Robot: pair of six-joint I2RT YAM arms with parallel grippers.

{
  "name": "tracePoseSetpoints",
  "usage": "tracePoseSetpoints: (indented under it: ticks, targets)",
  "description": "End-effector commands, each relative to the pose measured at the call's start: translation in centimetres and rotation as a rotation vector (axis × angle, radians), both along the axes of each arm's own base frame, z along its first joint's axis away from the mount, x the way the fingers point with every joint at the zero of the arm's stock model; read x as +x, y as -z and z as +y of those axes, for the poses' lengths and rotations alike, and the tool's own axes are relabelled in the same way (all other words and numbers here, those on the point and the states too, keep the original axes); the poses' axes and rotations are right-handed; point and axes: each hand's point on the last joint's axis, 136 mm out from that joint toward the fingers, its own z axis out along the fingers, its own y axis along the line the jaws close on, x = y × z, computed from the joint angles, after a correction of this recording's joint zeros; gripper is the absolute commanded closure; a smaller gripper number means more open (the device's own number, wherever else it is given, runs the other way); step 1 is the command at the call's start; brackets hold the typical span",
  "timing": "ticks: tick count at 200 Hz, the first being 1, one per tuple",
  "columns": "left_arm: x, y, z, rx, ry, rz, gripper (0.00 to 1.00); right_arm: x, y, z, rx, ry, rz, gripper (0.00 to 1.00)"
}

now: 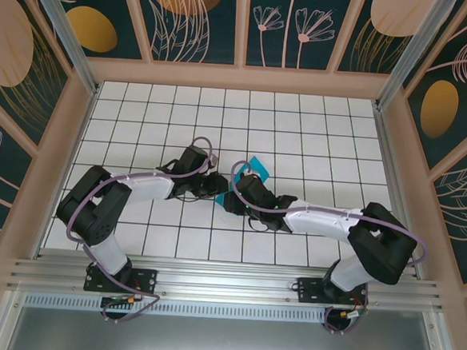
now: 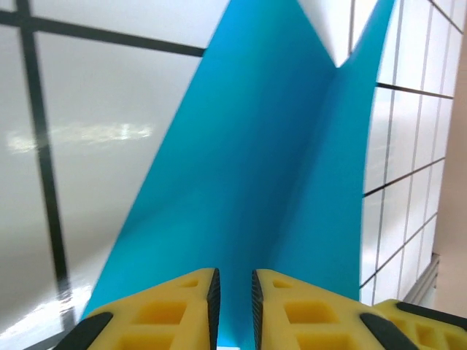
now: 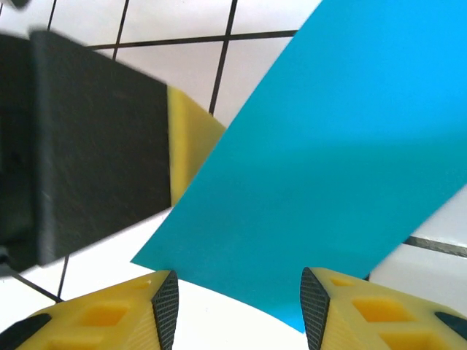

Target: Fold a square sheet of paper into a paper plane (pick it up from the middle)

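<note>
The square sheet of paper [image 1: 254, 167] is teal and creased, lifted off the tiles at the table's middle where both arms meet. In the left wrist view the paper [image 2: 277, 168] rises ahead as a folded shape with a valley crease. It runs down into the narrow gap of my left gripper [image 2: 235, 281], whose pads stand slightly apart and do not press it. My right gripper [image 3: 239, 292] is open wide, and a corner of the paper [image 3: 328, 160] hangs just ahead of its fingertips. From above, the left gripper [image 1: 219, 188] and right gripper [image 1: 232, 199] nearly touch.
The left gripper's black and yellow finger [image 3: 191, 138] sits close on the left in the right wrist view. The white tiled table [image 1: 316, 141] is boxed in by wooden walls [image 1: 240, 78]. An aluminium rail [image 1: 226, 285] runs along the near edge.
</note>
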Motion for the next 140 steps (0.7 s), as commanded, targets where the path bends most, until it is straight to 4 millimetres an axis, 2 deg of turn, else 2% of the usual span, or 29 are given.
tracePoseSetpoints:
  ticks: [1,51,66,84,108,140]
  targets:
    - [0.5,-2.0,-1.3,-0.06,0.041,-0.048,0.76,-0.2,-0.5,-0.2,0.005,-0.04,-0.06,0.49]
    - [1.0,-2.6,-2.0,-0.07,0.071,-0.053,0.75,-1.5,-1.0,2.1,0.032,-0.16,-0.108,0.47]
    - [1.0,-2.7,-2.1,-0.067,0.076,-0.054,0.75,-1.6,-1.0,2.2,0.017,-0.161,-0.118,0.4]
    - [1.0,-2.6,-2.0,-0.065,0.076,-0.05,0.75,-1.3,-0.7,1.7,-0.008,-0.135,-0.125,0.37]
    - [1.0,-2.8,-2.1,-0.072,0.082,-0.051,0.75,0.2,-0.1,1.0,-0.082,-0.053,-0.162,0.38]
    - [0.9,-2.9,-2.2,-0.078,0.085,-0.048,0.75,0.9,-0.2,1.8,-0.127,-0.046,-0.209,0.38]
